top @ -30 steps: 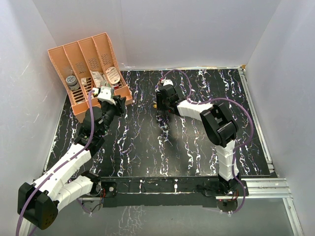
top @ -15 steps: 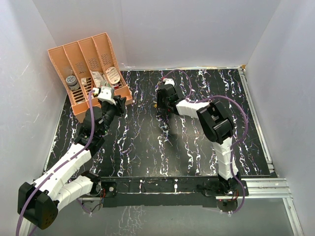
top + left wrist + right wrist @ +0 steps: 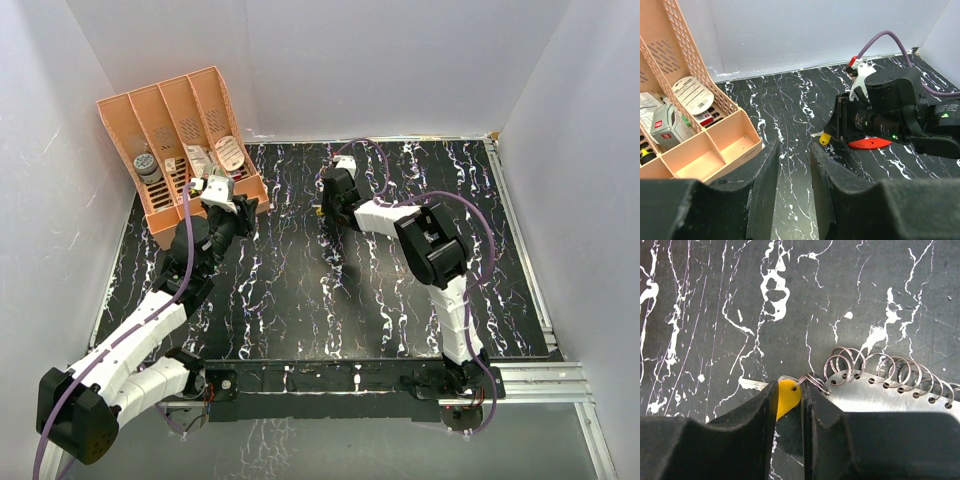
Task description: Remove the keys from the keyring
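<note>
In the right wrist view my right gripper [image 3: 789,390] is shut on the yellow head of a key [image 3: 788,396]. The key's silvery blade [image 3: 752,384] lies on the black marbled mat to the left. A fine wire keyring [image 3: 816,381] runs through the head's hole and joins a silvery plate [image 3: 885,392] edged with several rings. In the left wrist view the yellow key [image 3: 825,139] and a flat red piece [image 3: 870,143] show under the right gripper [image 3: 840,122]. My left gripper [image 3: 793,147] is open and empty, well left of the bunch.
A peach divided organizer [image 3: 170,130] with small packets stands at the back left, close to my left gripper [image 3: 248,207]. White walls enclose the mat [image 3: 300,300] on three sides. The right arm's purple cable [image 3: 375,160] loops over the back of the mat.
The right arm's elbow has swung a little to the left and its gripper has edged toward the back. The left arm has barely moved.
</note>
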